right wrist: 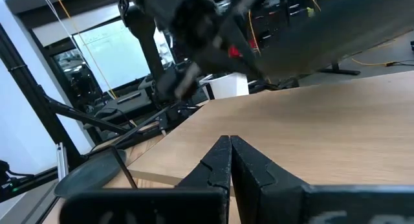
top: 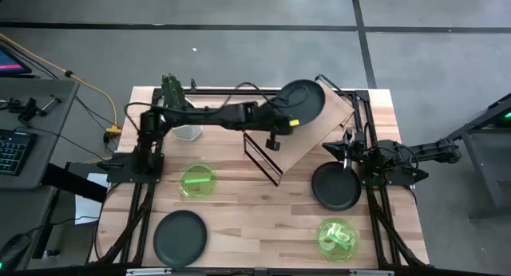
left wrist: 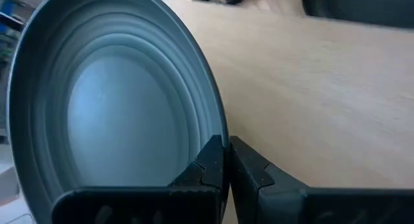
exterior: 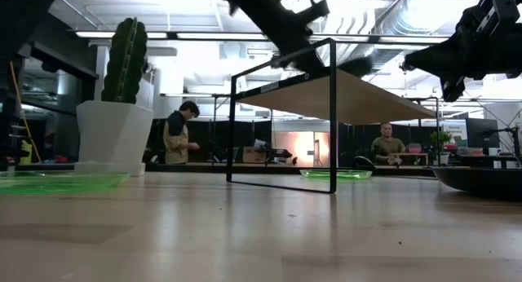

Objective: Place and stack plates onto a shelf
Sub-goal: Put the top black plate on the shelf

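Plates on table: two green point(top: 197, 180) point(top: 336, 237) and two dark point(top: 180, 236) point(top: 336, 187) lie nearest, awaiting turns.
Right gripper point(top: 345, 155): shut, empty, beside shelf (waiting).
Shelf point(top: 319, 126): board bare under the arriving plate.
Left gripper point(top: 292, 120): pinches dark plate point(top: 301, 101) by rim, above shelf's far end, apparently for placing.
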